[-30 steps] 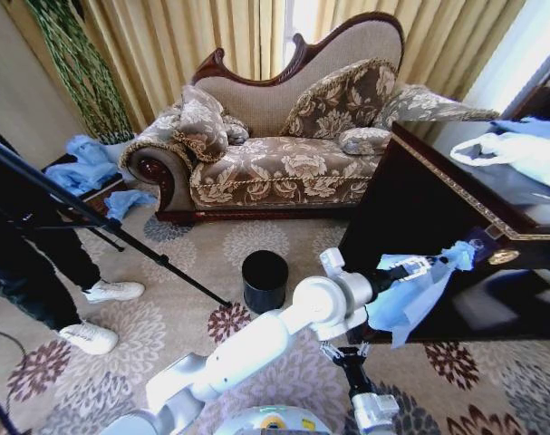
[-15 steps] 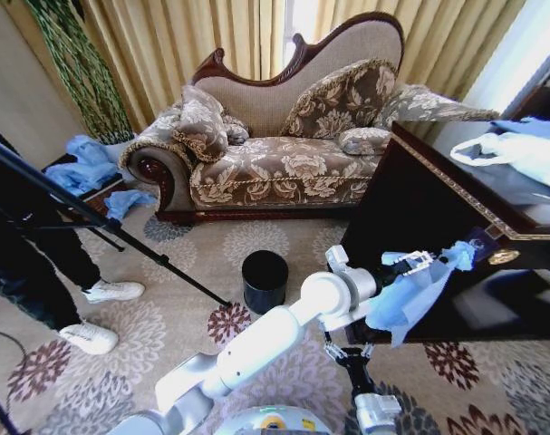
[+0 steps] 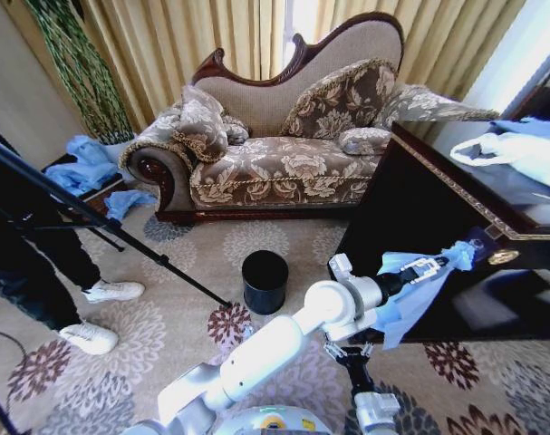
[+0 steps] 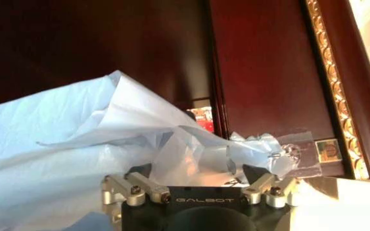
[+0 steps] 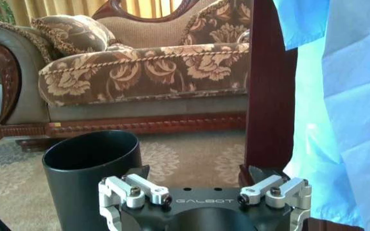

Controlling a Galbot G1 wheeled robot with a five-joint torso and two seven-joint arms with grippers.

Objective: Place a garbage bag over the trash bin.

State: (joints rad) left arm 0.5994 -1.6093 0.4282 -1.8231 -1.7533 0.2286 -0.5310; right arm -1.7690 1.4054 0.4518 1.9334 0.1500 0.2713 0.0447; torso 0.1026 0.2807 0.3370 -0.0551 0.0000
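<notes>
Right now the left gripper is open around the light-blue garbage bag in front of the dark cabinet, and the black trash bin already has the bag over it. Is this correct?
Not quite. The trash bin is bare; the head view shows it standing open on the carpet, apart from the bag. The rest holds: the left gripper is open around the garbage bag in front of the dark cabinet.
</notes>
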